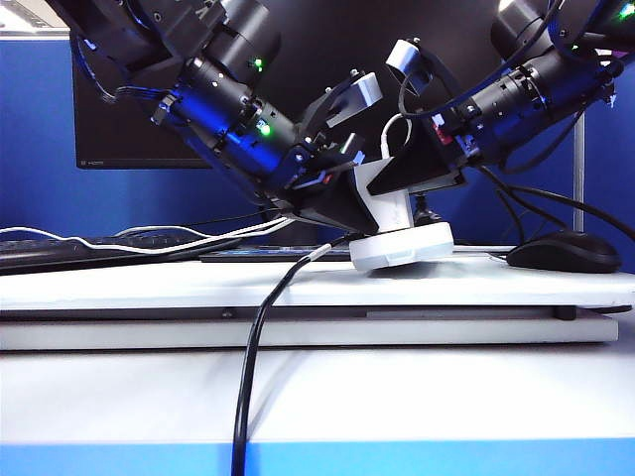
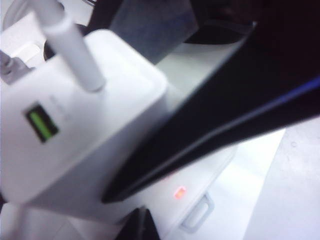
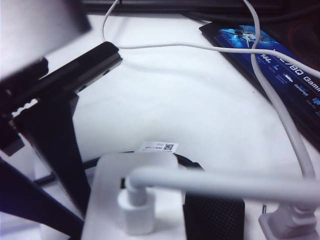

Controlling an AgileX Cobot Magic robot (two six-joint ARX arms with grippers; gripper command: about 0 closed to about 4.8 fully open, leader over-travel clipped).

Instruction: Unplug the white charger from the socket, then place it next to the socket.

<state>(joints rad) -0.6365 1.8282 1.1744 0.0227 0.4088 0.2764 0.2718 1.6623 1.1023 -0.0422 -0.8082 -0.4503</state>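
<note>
The right gripper (image 1: 402, 198) is clamped on the white charger (image 1: 385, 203) plugged in mid-table, the left gripper (image 1: 342, 213), grip unclear, presses the socket (image 1: 402, 248) beneath: the unplugging step, needing a straight upward pull next.

Left gripper (image 1: 349, 213): angled down beside the white charger (image 1: 385, 203), fingers against it. Right gripper (image 1: 412, 178): opposite side, fingers clamping it.

The left gripper (image 1: 342, 203) and right gripper (image 1: 412, 178) cover the white charger (image 1: 389, 206), hiding its prongs; the socket (image 1: 402, 248) is partly hidden.
</note>
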